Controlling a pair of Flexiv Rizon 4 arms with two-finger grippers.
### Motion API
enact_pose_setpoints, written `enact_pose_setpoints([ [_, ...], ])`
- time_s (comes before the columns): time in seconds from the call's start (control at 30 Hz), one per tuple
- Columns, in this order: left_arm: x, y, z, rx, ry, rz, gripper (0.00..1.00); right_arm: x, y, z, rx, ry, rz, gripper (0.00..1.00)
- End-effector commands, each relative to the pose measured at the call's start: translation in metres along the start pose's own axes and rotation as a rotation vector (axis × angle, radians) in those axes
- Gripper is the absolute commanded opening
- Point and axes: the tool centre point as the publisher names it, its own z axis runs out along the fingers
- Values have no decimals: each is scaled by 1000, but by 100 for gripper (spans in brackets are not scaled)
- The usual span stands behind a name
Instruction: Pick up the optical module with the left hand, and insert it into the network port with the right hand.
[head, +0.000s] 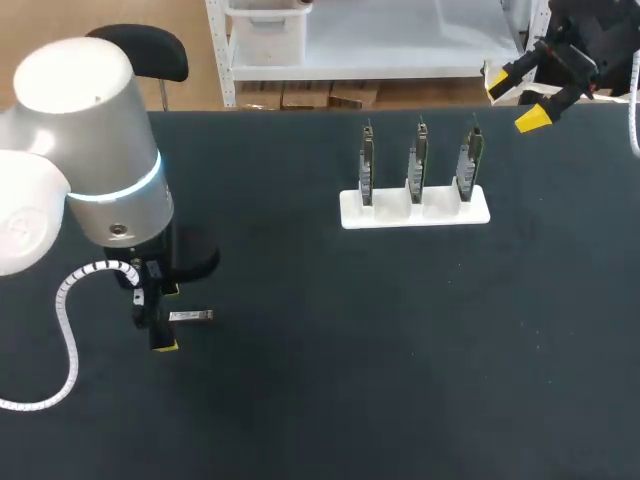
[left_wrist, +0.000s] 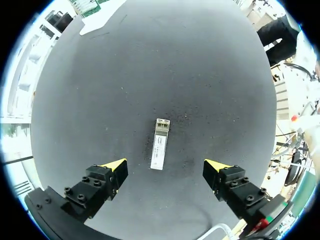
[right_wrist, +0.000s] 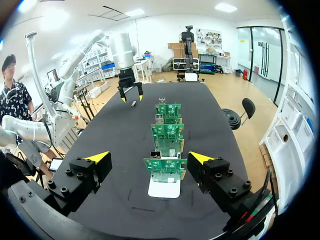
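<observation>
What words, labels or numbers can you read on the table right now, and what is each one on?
On the optical module: a white label with dark print, too small to read.
On the circuit boards in the white stand: no markings clear enough to read.
No text in any view can be quoted.

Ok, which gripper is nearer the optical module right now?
Left. The left gripper hangs open just above the optical module, which lies flat on the table between its fingers. The right gripper is far off at the table's back edge, beyond the stand of circuit boards.
</observation>
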Motion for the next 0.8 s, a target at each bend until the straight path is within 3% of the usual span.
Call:
enact_pose_setpoints([
  [0.03,-2,6,3,13,5,2,100,0,2,1,5,0,-1,100],
  [0.8,-7,4,13,52,8,10,100,0,2,1,5,0,-1,100],
])
